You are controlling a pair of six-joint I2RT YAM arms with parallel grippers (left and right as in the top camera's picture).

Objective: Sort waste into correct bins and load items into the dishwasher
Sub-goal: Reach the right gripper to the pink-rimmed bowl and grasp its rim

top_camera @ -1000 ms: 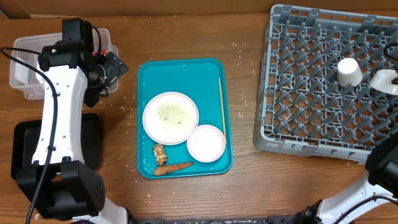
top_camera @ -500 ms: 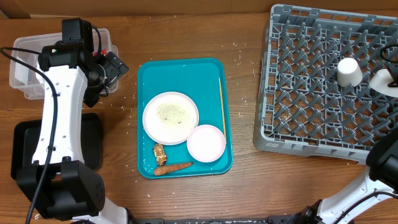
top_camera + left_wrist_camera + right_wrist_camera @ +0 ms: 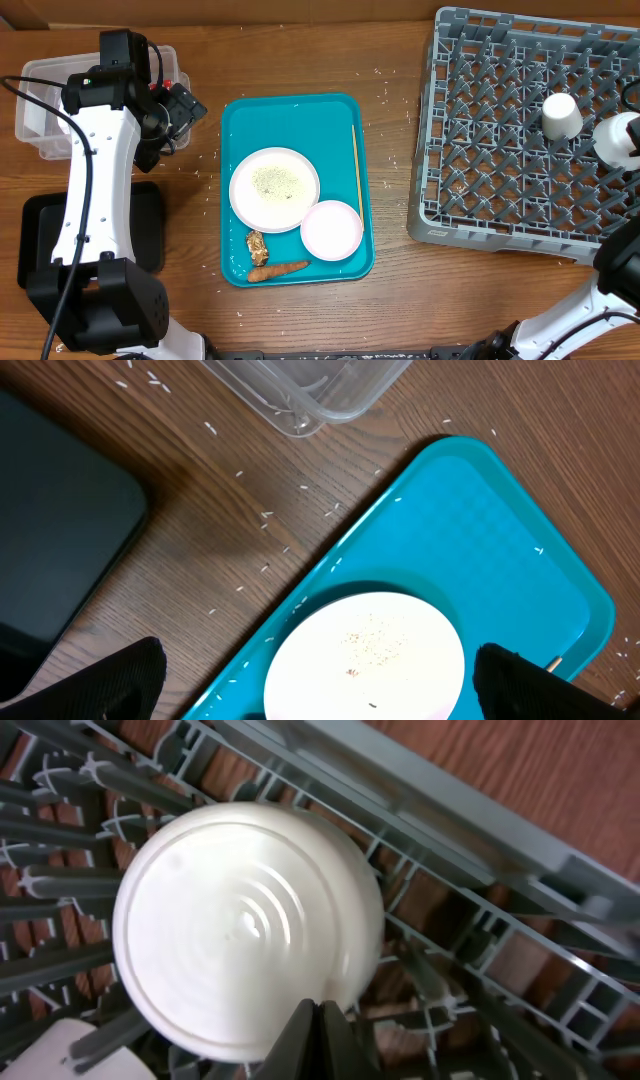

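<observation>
White bowl (image 3: 245, 925) sits upturned in the grey dish rack (image 3: 500, 130), right gripper (image 3: 316, 1032) jaws together at its rim; a careless lift-off could drag it askew. Left gripper (image 3: 320, 665), jaws wide apart, hangs over the bench just left of the blue tray

You've got a brown wood-grain bench (image 3: 400, 300) under everything in all three views, with the grain running left to right from overhead. A paler tan strip (image 3: 250, 10) runs along its far edge; can't tell what it is. Light's even and diffuse, shadows soft.
</observation>
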